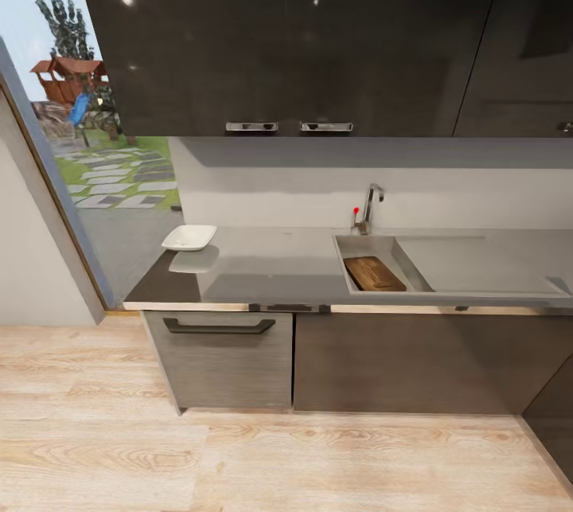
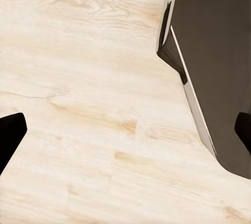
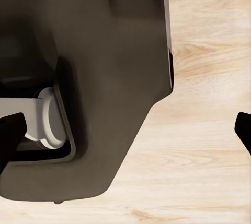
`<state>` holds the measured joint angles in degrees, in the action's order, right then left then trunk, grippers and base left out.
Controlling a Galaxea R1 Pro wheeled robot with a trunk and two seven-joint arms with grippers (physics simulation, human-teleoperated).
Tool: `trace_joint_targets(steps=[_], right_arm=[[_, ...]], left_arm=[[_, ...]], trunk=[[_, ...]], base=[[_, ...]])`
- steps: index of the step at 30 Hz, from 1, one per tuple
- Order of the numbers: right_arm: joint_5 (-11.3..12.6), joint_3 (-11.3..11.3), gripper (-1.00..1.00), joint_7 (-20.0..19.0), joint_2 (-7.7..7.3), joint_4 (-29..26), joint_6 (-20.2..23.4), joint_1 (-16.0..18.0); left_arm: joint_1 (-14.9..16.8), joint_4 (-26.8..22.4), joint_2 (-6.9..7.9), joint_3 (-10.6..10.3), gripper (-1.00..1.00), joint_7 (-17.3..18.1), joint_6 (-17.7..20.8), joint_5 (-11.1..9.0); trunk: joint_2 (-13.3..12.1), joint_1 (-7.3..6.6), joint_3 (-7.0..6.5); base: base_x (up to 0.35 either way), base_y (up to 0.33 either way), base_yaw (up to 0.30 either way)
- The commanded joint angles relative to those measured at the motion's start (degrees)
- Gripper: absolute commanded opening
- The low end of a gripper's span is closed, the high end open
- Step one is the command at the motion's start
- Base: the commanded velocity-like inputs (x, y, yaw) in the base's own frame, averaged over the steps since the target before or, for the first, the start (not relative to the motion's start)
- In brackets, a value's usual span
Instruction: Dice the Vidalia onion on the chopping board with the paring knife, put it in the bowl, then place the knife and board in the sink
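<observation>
From the head, the chopping board (image 1: 374,274) lies in the sink (image 1: 360,244) and the bowl (image 1: 189,237) sits far along the countertop (image 1: 270,265); onion and knife cannot be made out. Each wrist camera looks down at the wood floor (image 2: 94,104), the left gripper (image 2: 125,130) and right gripper (image 3: 125,130) spread wide and empty, arms apparently hanging idle.

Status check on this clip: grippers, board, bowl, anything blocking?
Both grippers open, empty, pointed at the floor. Chopping board lying in the sink. Bowl on the countertop, left end. No obstruction visible.

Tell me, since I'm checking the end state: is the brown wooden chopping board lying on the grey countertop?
No, the brown wooden chopping board lies inside the grey steel sink basin.
</observation>
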<state>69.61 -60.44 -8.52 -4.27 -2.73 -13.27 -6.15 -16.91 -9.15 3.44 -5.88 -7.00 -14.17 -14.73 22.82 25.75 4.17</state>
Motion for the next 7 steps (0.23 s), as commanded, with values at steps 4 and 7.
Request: trace_joint_targets(steps=[4,7], right_arm=[[0.61,-0.37,1.00,-0.18,-0.02,-0.08,-0.16,-0.01],[0.61,-0.36,1.00,-0.19,-0.04,-0.08,-0.18,-0.01]], left_arm=[[-0.02,-0.14,-0.03,-0.50,1.00,-0.30,-0.07,-0.39],[-0.01,-0.10,-0.08,-0.52,1.00,-0.30,-0.07,-0.39]], trunk=[[0.10,0.04,0.09],[0.10,0.04,0.09]], base=[[0.000,0.000,0.000],[0.000,0.000,0.000]])
